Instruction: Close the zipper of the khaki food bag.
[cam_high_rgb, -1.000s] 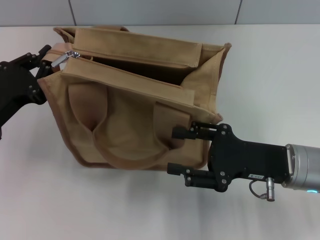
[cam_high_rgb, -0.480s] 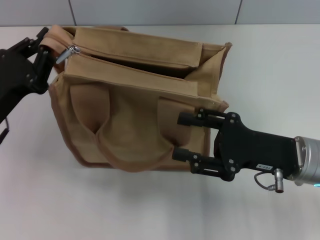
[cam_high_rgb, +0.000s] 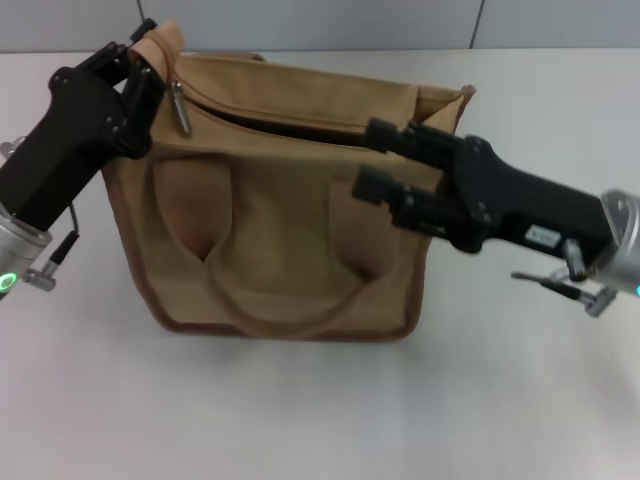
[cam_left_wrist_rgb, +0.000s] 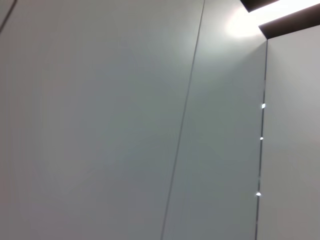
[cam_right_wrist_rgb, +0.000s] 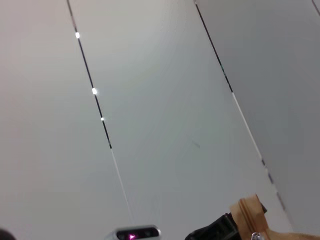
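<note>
Zipper (cam_high_rgb: 262, 122) on the boxy tan canvas food bag (cam_high_rgb: 280, 240) w/ brown piping is barely started: silver pull tab (cam_high_rgb: 181, 106) hangs at the bag's left end, and a dark gap runs along most of the top panel. Bag stands upright mid-table (cam_high_rgb: 320, 420). Left gripper (cam_high_rgb: 138, 72) is pinching the fabric corner by the slider. Right gripper (cam_high_rgb: 385, 158), fingers spread, sits at the top's right end. Nearly the whole run is left, I'd judge.
</note>
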